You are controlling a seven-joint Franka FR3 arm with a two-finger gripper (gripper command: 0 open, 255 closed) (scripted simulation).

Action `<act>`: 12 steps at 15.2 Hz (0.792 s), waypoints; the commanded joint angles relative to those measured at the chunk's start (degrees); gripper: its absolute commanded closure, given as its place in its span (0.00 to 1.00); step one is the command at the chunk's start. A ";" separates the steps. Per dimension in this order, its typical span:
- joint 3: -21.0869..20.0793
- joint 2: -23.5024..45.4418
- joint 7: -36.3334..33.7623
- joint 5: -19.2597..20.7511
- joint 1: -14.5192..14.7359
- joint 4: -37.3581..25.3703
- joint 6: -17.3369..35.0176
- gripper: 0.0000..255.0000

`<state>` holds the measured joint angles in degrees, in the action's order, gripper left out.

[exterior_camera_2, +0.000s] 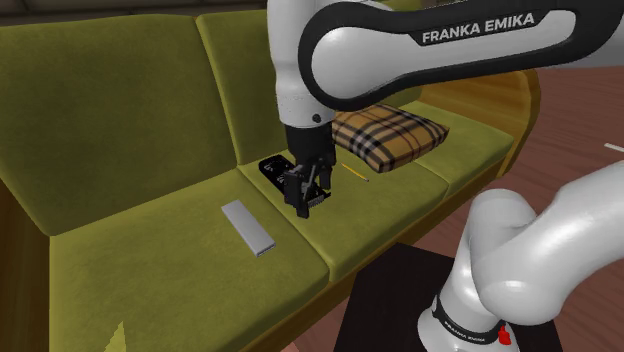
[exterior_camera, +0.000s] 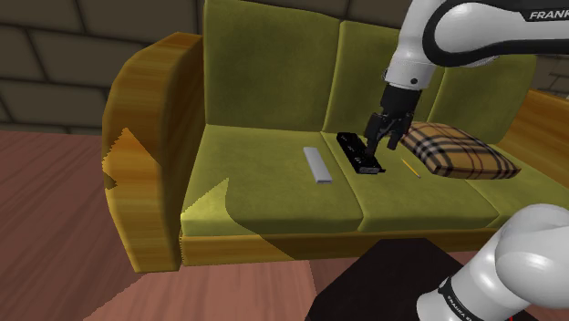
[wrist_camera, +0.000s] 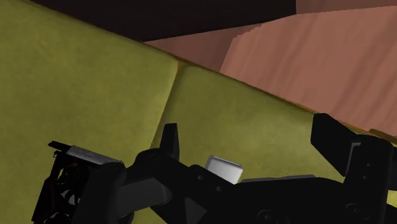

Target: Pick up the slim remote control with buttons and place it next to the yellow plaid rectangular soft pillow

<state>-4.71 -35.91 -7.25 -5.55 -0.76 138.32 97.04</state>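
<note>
Stand (exterior_camera: 383,274) nearest, a dark box, with the white arm reaching over the olive sofa (exterior_camera: 264,91). Reddish floor (exterior_camera: 55,228) in front of the sofa. Grey slab (exterior_camera: 317,165) (exterior_camera_2: 247,227) lies flat on the seat, on the shoulder view's left of the cushion seam. Black graphics card with pale marks lies just across that seam on the middle cushion, near the grey slab but apart from it. Gripper (exterior_camera: 382,144) (exterior_camera_2: 308,200) hangs right at the black graphics card, pointing down, claw released, fingers apart, clasping nothing; contact with the card cannot be told. Pencil (exterior_camera: 412,169) (exterior_camera_2: 354,172) lies between graphics card and plaid pillow (exterior_camera: 459,150) (exterior_camera_2: 388,135). The pillow is flat on the seat, apart from the graphics card. Grey block wall (exterior_camera: 55,64) is farthest.
</note>
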 commanded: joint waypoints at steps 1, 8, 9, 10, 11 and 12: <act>-0.66 3.97 -1.29 0.22 -0.58 -0.20 4.44 0.00; -1.98 17.85 -5.81 2.24 -2.77 -3.86 16.33 0.00; -2.10 19.91 -6.52 2.66 -3.08 -4.69 17.79 0.00; -2.19 21.99 -7.25 3.11 -3.37 -5.58 19.19 0.00; -2.26 24.07 -8.00 3.59 -3.65 -6.55 20.52 0.00; -2.30 26.16 -8.75 4.10 -3.92 -7.59 21.78 0.00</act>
<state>-7.07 -12.24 -15.38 -2.06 -4.26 132.56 117.86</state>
